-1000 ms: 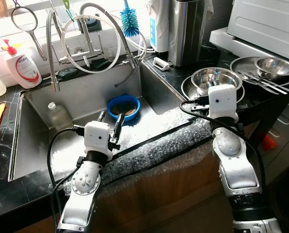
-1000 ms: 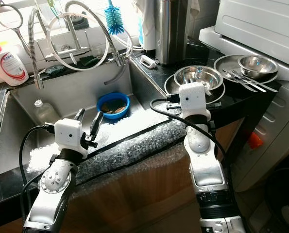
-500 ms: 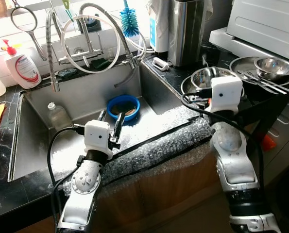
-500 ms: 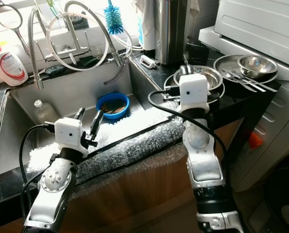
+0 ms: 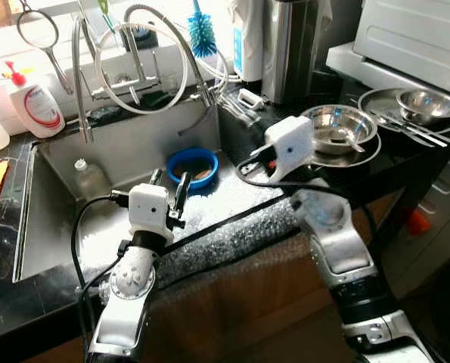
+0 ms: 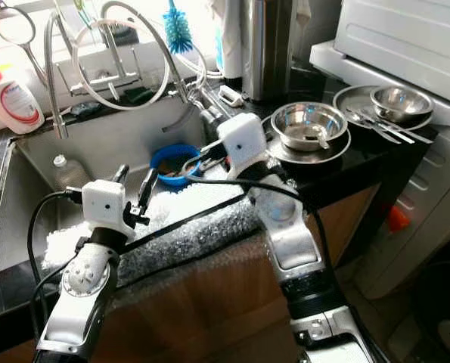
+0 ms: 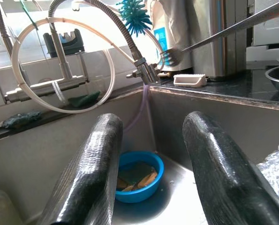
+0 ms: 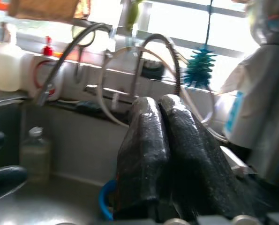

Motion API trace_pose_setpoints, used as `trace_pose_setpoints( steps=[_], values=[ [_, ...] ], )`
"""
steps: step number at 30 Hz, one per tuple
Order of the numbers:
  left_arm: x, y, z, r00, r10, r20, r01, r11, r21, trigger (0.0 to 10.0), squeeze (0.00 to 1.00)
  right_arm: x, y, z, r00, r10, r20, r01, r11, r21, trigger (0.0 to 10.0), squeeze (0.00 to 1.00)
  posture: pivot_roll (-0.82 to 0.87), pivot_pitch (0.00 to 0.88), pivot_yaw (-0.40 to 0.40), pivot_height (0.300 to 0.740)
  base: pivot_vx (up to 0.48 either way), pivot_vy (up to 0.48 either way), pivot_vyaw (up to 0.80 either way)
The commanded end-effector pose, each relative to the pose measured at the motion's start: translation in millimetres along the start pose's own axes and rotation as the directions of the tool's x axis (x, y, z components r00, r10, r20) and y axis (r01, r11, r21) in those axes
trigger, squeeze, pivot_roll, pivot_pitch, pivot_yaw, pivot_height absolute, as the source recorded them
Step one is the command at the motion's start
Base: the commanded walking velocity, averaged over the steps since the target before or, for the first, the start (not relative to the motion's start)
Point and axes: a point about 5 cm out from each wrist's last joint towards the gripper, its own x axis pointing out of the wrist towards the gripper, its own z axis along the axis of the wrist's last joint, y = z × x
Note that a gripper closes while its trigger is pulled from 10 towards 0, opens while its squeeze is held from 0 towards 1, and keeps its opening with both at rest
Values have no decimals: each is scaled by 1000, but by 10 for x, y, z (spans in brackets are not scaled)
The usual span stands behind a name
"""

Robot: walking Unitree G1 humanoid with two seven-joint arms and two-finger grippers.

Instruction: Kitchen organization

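My right gripper (image 5: 236,112) is over the right rim of the sink (image 5: 58,219), its fingers (image 8: 148,140) pressed together. A metal fork (image 7: 223,33) reaches in from that side, its tines by the faucet head, and the right gripper is shut on its handle. A blue bowl (image 5: 192,164) with brown scraps lies in the sink's back right corner. My left gripper (image 5: 172,180) hovers open over the sink's front edge and points at that bowl (image 7: 138,176). A steel bowl (image 5: 338,125) holding a utensil stands on a plate on the right counter.
Bubble wrap (image 5: 225,238) covers the counter's front edge. A coiled spring faucet (image 5: 141,60), a blue brush (image 5: 203,34) and a soap bottle (image 5: 35,106) stand behind the sink. A clear bottle (image 5: 88,180) stands in the sink. A second steel bowl (image 5: 427,104) and cutlery rest far right.
My right arm has swung left from the steel bowl on the counter to the sink's right rim, carrying the fork. The left arm has stayed put.
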Motion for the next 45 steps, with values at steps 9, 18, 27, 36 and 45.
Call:
trace_pose_setpoints(
  steps=[9, 18, 27, 36, 45],
  values=[
    [47, 292, 51, 981, 195, -4, -192, 960, -205, 10000, 0, 187, 34, 37, 1000, 6, 30, -9, 995, 103, 10000, 0, -166, 0, 102, 740, 0, 0, 0],
    [124, 430, 249, 966, 255, 33, -216, 875, -434, 10000, 0, 77, -149, 115, 973, -186, 136, 98, 870, 483, 10000, 0, -162, 0, 99, 740, 0, 0, 0],
    [144, 354, 322, 982, 182, 48, -89, 674, -734, 10000, 0, -146, -16, -1, 976, -177, 126, 19, 648, 762, 10000, 0, -173, 0, 107, 740, 0, 0, 0],
    [105, 94, 356, 998, 1, 65, 56, 499, -865, 10000, 0, -460, 20, 20, 930, -288, 229, -152, 266, 952, 10000, 0, -185, 0, 114, 740, 0, 0, 0],
    [80, -5, 373, 993, -81, 87, 114, 441, -890, 10000, 0, -614, 153, -36, 940, -241, 242, -211, 149, 966, 10000, 0, -201, 0, 122, 740, 0, 0, 0]
  ],
)
